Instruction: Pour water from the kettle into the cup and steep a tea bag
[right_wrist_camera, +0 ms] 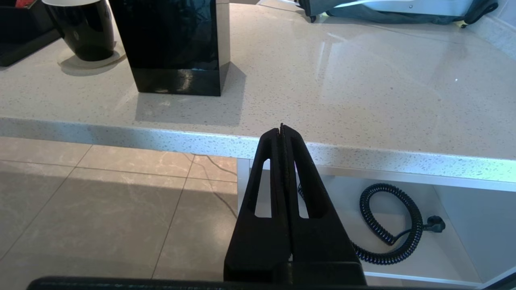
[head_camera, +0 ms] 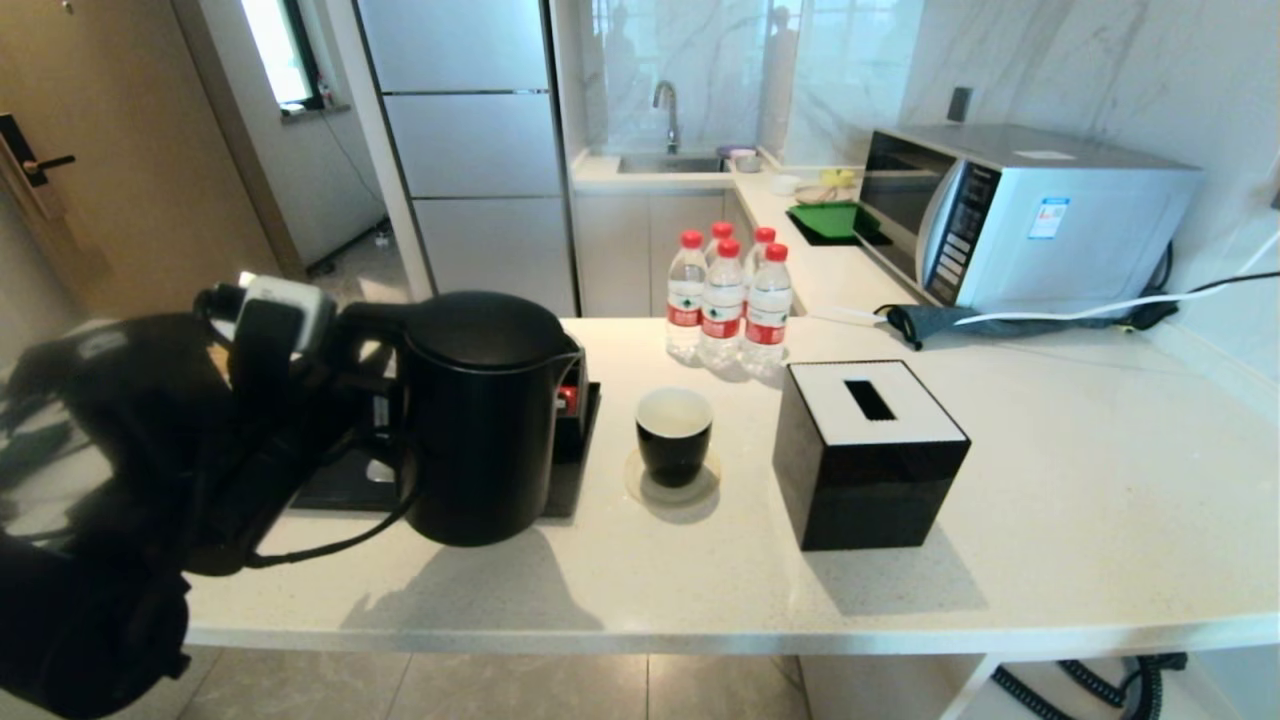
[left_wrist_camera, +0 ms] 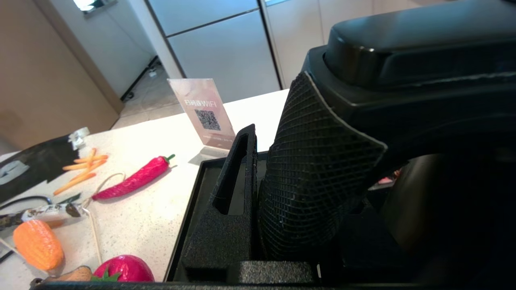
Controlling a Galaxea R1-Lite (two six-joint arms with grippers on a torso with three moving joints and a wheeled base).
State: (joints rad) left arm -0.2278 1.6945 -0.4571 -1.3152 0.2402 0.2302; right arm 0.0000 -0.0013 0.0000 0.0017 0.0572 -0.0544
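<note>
The matte black kettle stands upright over the front edge of a black tray; whether it rests or hangs I cannot tell. My left gripper is shut on its handle. In the left wrist view one finger presses the textured handle grip, and the other finger is hidden behind it. The glossy black cup, white inside, sits on a round coaster right of the kettle, also visible as the cup. No water or tea bag shows. My right gripper is shut and empty, just out past the counter's front edge.
A black tissue box stands right of the cup. Several red-capped bottles are behind it, a microwave at back right. A red packet lies in the tray. A WiFi sign, chili and corn lie left of the tray.
</note>
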